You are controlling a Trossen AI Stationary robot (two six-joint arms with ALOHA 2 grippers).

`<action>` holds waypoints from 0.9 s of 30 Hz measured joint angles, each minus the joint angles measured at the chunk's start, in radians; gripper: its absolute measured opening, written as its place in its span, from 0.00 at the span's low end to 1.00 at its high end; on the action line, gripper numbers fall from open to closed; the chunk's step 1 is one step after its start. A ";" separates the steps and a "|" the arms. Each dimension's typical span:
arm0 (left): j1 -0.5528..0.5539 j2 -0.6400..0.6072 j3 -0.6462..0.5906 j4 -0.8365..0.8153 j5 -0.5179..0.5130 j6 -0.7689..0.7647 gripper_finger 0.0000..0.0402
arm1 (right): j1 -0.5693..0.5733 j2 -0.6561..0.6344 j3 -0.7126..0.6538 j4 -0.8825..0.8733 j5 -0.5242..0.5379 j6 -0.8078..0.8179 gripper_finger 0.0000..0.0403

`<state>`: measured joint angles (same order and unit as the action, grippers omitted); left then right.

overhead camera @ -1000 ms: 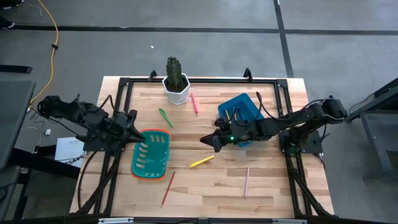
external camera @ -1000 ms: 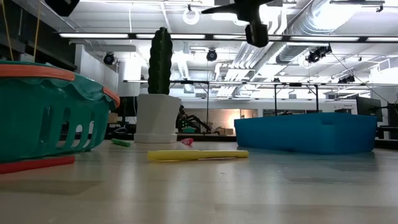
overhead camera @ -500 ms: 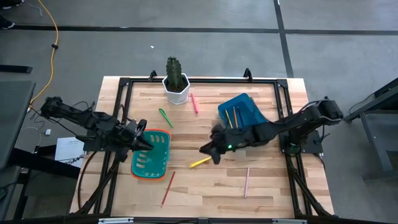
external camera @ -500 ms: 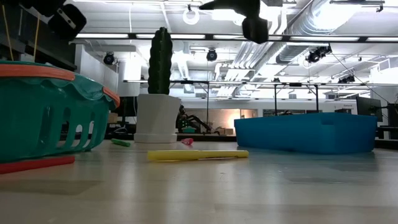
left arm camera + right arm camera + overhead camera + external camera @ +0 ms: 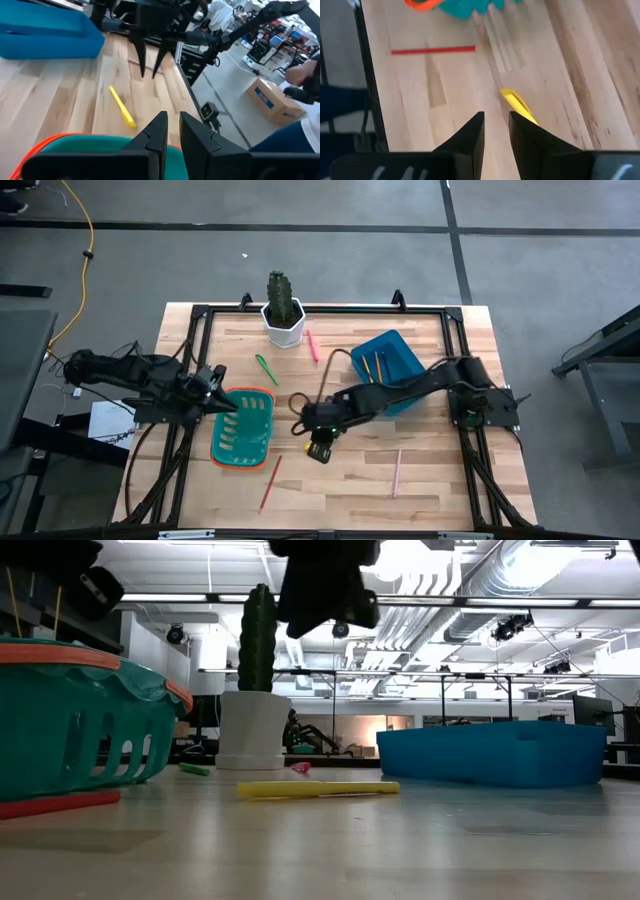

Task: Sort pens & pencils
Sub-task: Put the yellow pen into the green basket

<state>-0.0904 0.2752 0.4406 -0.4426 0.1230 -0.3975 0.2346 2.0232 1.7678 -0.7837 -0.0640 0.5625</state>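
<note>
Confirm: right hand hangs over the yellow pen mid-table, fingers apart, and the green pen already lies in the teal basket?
Not quite. The green pen is not in the teal basket; the high view shows it on the table, between the basket and the cactus pot. The rest holds: the right hand hangs over the yellow pen, fingers apart.

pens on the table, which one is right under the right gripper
The yellow pen: it lies on the wood just beneath the right gripper, jaws apart above it. The green pen and pink pen lie far off, near the cactus pot.
</note>
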 joint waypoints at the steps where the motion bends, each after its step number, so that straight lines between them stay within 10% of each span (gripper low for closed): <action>1: 0.001 -0.015 0.000 -0.018 0.000 0.000 0.09 | -0.004 0.023 0.036 -0.032 -0.011 -0.018 0.20; 27: -0.001 -0.090 0.001 -0.175 -0.003 -0.003 0.09 | -0.039 0.270 0.221 -0.331 -0.079 -0.302 0.20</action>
<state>-0.0917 0.1848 0.4419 -0.6174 0.1200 -0.4001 0.1959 2.2930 1.9888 -1.1149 -0.1429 0.2607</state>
